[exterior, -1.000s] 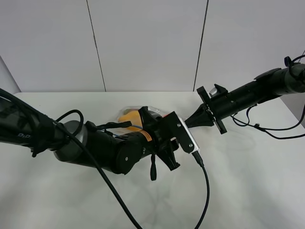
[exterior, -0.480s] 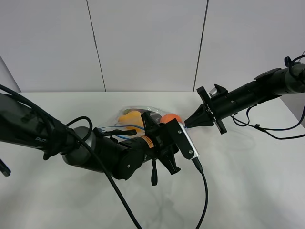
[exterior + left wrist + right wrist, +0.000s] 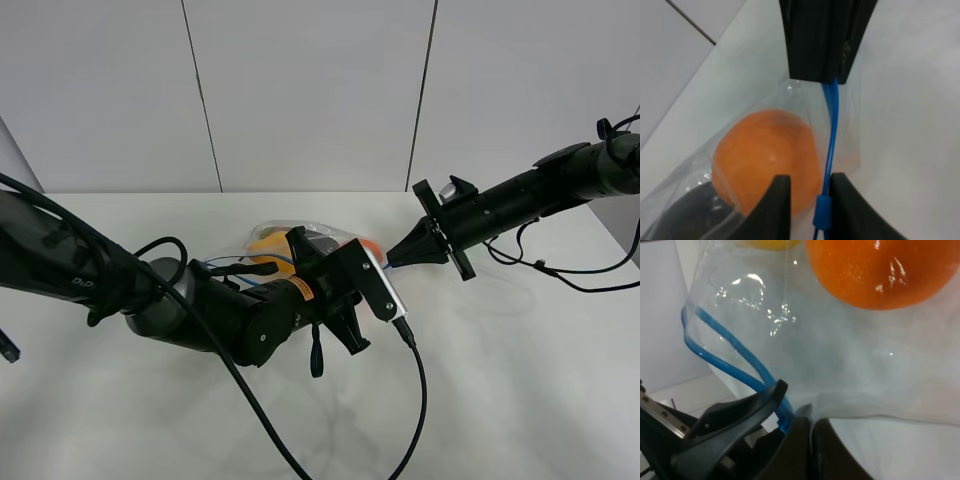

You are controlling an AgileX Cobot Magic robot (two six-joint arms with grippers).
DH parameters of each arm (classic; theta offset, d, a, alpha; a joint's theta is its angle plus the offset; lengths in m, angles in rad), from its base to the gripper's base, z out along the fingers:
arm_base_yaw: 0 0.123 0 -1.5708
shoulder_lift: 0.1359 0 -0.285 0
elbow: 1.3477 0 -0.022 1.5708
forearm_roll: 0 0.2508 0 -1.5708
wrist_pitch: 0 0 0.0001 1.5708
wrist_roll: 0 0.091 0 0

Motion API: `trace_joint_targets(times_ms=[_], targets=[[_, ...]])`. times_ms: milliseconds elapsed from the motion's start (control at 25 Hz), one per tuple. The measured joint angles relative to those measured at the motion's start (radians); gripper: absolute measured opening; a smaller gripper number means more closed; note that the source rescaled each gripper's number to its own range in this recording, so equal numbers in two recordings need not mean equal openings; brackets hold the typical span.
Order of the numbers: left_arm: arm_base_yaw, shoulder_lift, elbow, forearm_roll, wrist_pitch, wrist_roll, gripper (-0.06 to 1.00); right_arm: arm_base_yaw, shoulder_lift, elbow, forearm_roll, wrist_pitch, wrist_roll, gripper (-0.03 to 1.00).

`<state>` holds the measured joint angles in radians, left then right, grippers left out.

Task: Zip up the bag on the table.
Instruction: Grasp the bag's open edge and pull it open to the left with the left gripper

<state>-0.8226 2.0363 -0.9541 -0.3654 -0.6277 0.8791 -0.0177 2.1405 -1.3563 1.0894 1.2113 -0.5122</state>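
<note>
The clear bag [image 3: 300,235] lies on the white table [image 3: 520,350], with a yellow pear [image 3: 266,246] and an orange [image 3: 767,155] inside. A dark item [image 3: 685,220] shows beside the orange. My left gripper [image 3: 811,192] straddles the blue zip strip [image 3: 832,125] with a narrow gap, the strip against one finger. In the exterior high view the left gripper [image 3: 350,275] covers the bag's middle. My right gripper [image 3: 392,260] is shut on the strip's end, as the left wrist view [image 3: 827,75] and right wrist view [image 3: 807,435] show.
The left arm and its black cable [image 3: 420,380] cross the table's front half. The right arm [image 3: 520,200] reaches in from the right. White wall panels [image 3: 310,90] stand behind the table's far edge.
My left gripper has closed further around the zip strip and now covers more of the orange. The right gripper has stayed in place.
</note>
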Motion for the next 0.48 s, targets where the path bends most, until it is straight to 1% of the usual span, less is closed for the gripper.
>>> trace_joint_targets(times_ms=[200, 360, 400, 480], targets=[[0.0, 0.001, 0.0, 0.002, 0.038, 0.0, 0.2, 0.0, 0.0, 0.0, 0.0, 0.0, 0.0, 0.0], [0.0, 0.001, 0.0, 0.003, 0.038, 0.0, 0.2, 0.0, 0.0, 0.0, 0.0, 0.0, 0.0, 0.0], [0.0, 0.001, 0.0, 0.003, 0.038, 0.0, 0.19, 0.0, 0.0, 0.0, 0.0, 0.0, 0.0, 0.0], [0.0, 0.001, 0.0, 0.003, 0.038, 0.0, 0.15, 0.0, 0.0, 0.0, 0.0, 0.0, 0.0, 0.0]])
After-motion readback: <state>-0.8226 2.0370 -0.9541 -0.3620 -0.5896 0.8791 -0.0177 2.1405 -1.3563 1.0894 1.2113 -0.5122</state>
